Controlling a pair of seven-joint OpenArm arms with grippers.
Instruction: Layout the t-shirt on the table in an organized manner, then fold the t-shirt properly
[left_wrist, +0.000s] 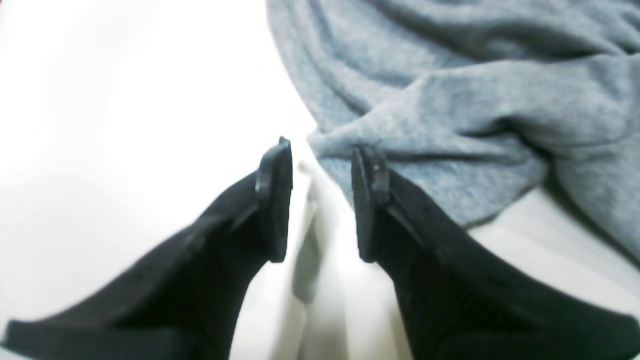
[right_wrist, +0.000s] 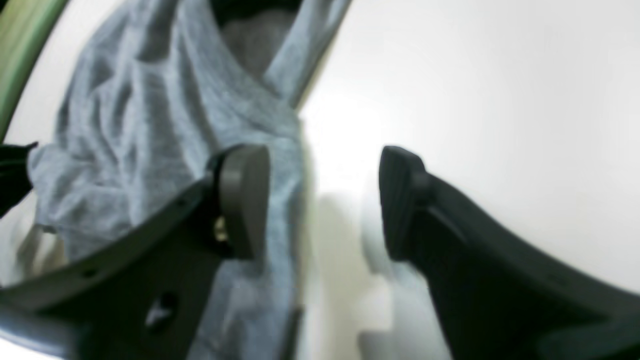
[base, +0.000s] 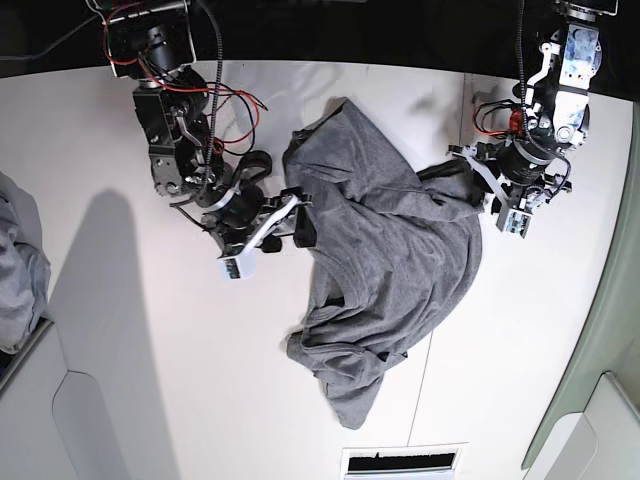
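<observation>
The grey t-shirt (base: 390, 260) lies crumpled in a heap on the white table (base: 150, 380). My right gripper (base: 292, 215) is at the shirt's left edge, on the left of the base view. In the right wrist view that gripper (right_wrist: 322, 200) is open, one finger over the t-shirt (right_wrist: 150, 125) and the other over bare table (right_wrist: 475, 100). My left gripper (base: 472, 178) is at the shirt's upper right edge. It (left_wrist: 324, 150) stands open, with a fold of the t-shirt (left_wrist: 475, 115) just beyond the fingertips and nothing gripped.
A paler grey-blue cloth bundle (base: 20, 260) lies at the table's left edge. A thin seam (base: 420, 390) runs across the table below the shirt, and a white slotted panel (base: 400, 462) sits at the bottom edge. Red and black cables (base: 225, 100) hang by the right arm.
</observation>
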